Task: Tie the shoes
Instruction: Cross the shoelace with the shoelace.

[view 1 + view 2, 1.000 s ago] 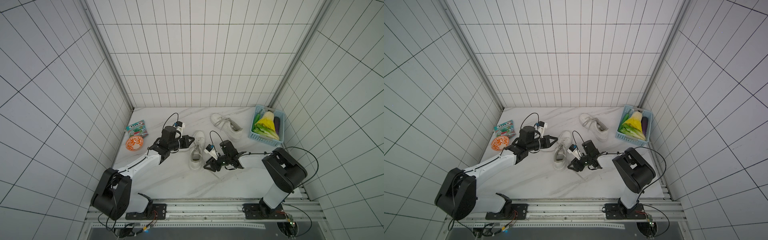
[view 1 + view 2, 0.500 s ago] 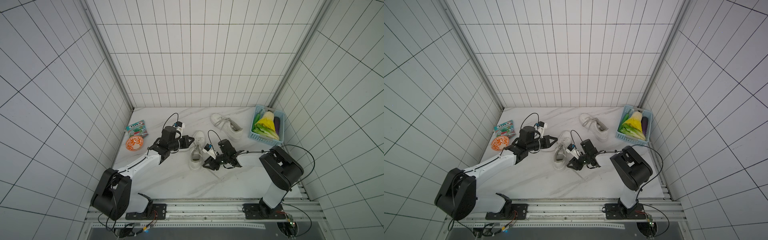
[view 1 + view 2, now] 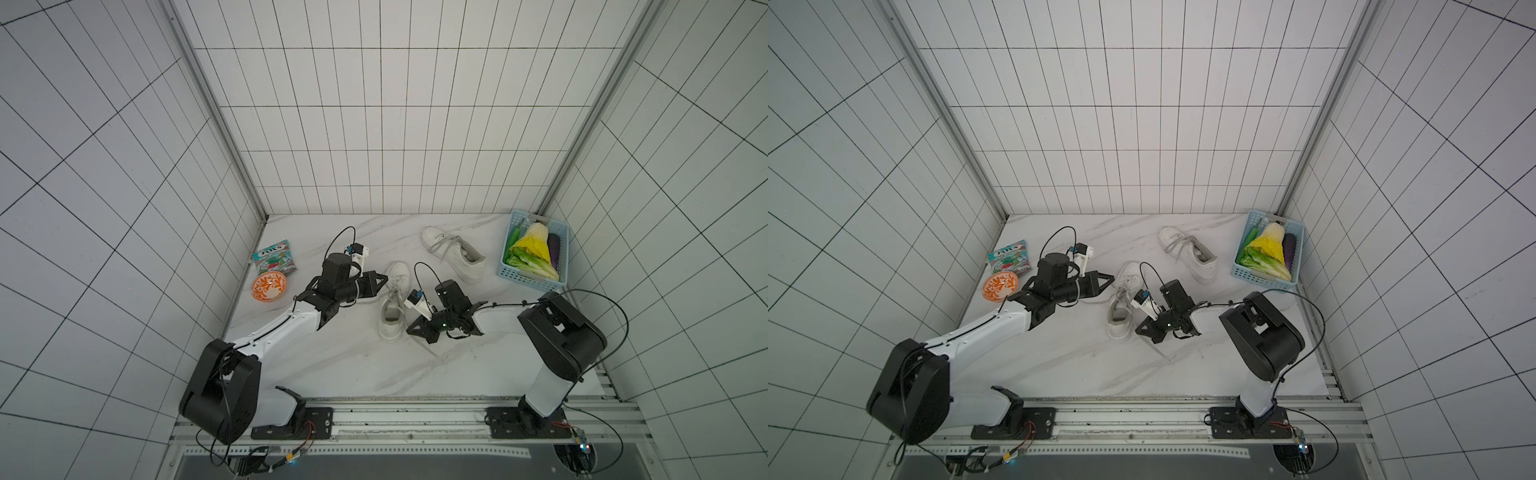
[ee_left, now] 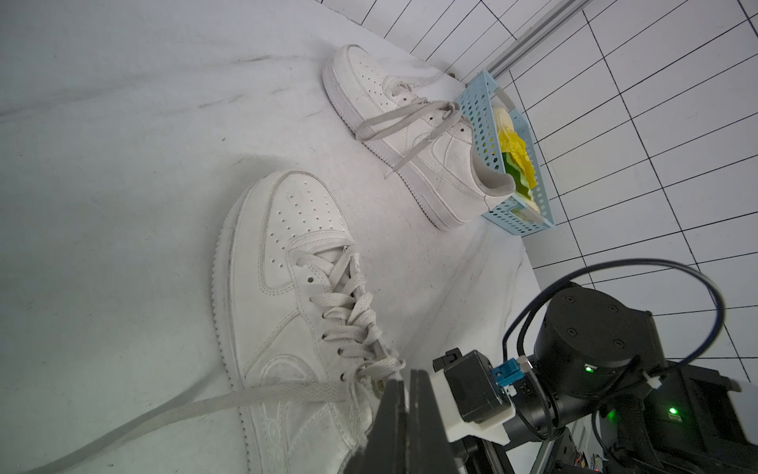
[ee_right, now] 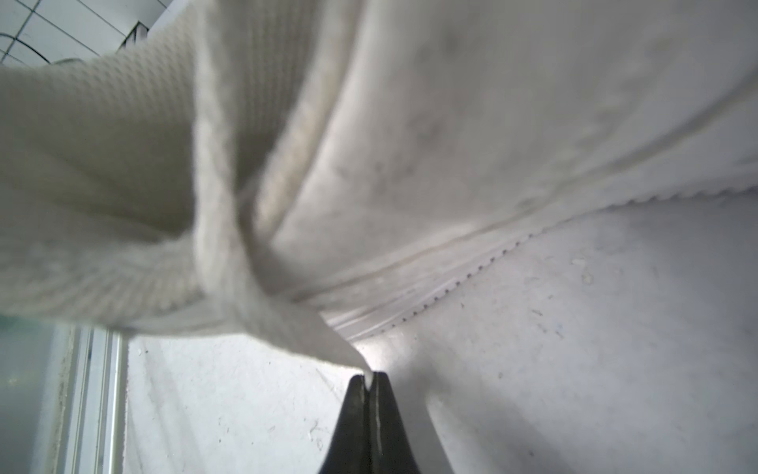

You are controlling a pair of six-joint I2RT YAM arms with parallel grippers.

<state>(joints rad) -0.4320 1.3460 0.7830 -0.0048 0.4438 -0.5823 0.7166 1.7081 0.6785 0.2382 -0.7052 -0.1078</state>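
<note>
Two white shoes lie on the marble table. The near shoe (image 3: 392,301) (image 4: 287,295) is in the middle, its heel toward the front. The far shoe (image 3: 453,253) (image 4: 414,135) lies behind it, its laces knotted with loose ends. My left gripper (image 3: 384,276) (image 4: 406,375) sits at the near shoe's left side by the top eyelets. Its jaws are shut, and a lace (image 4: 381,365) runs right up to the tips. Low beside that shoe's heel, my right gripper (image 3: 410,329) (image 5: 369,379) is shut on the flat lace (image 5: 262,295).
A blue basket (image 3: 513,276) of vegetables stands at the back right, close to the far shoe. An orange patterned bowl (image 3: 269,286) and a snack packet (image 3: 274,257) lie at the left wall. Another loose lace (image 4: 164,410) trails across the table left of the near shoe.
My right gripper has closed from half open onto the lace and shifted slightly toward the near shoe. The left arm and both shoes have stayed put.
</note>
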